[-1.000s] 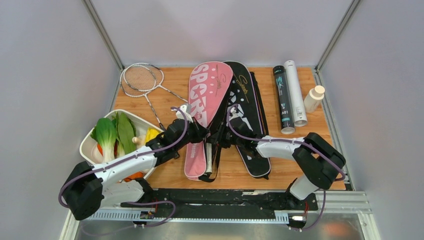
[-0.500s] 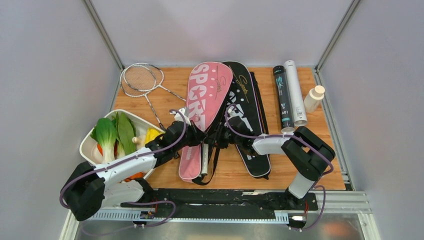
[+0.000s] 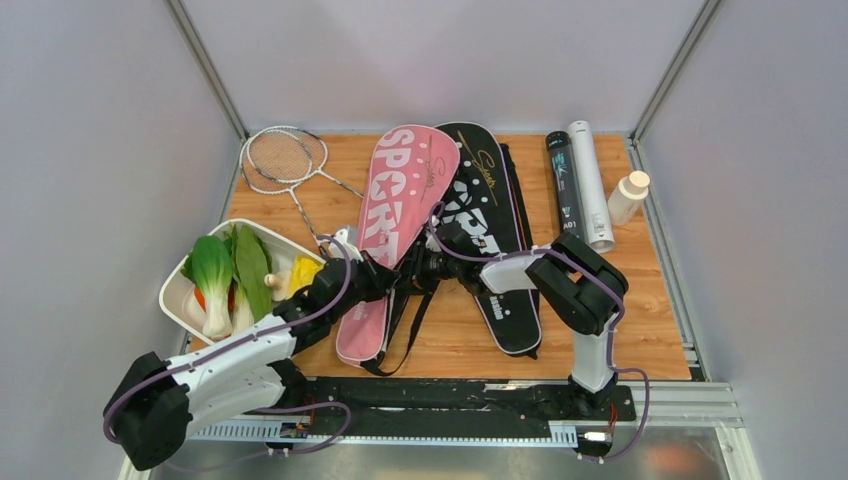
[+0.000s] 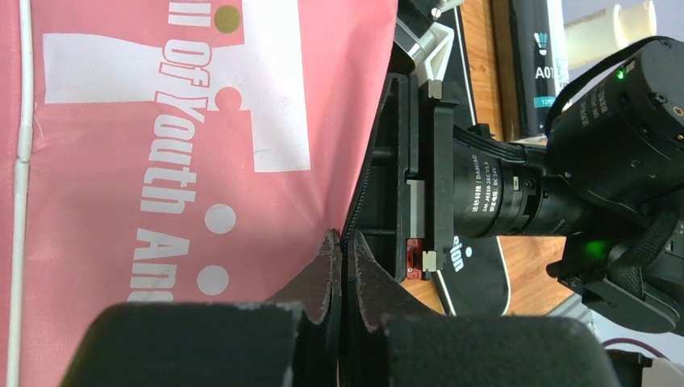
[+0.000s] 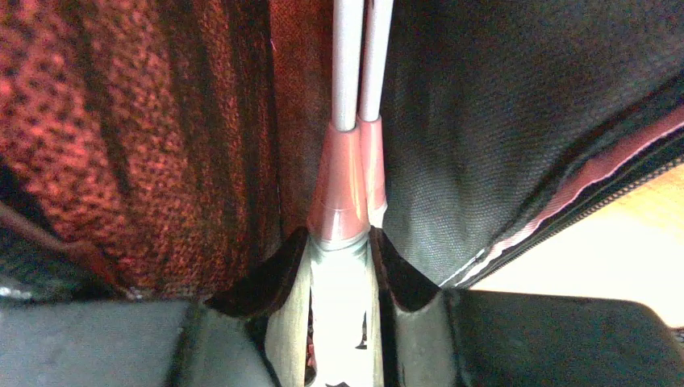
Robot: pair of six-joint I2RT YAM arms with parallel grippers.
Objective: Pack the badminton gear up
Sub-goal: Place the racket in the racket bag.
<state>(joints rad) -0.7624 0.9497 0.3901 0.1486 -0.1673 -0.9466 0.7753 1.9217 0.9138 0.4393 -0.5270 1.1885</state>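
Racket handle [image 5: 339, 318] clamped in right tool [image 5: 339, 242], rest hidden | left tool [image 4: 343, 246] pinching pink bag [image 4: 161, 121]

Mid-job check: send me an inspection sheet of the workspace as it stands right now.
Surface: wooden table, no spills seen.
Job's things: pink bag lying against black bag; silver rackets far left; black tube and white tube side by side, far right; shuttlecocks: nothing seen.
Clutter: tray of vegetables; white bottle.
Hands: left hand shut on the pink bag's edge; right hand shut on a racket handle inside a bag opening.
Cables: purple cables run along both arms.
Surroundings: plain grey walls; nothing else seen.
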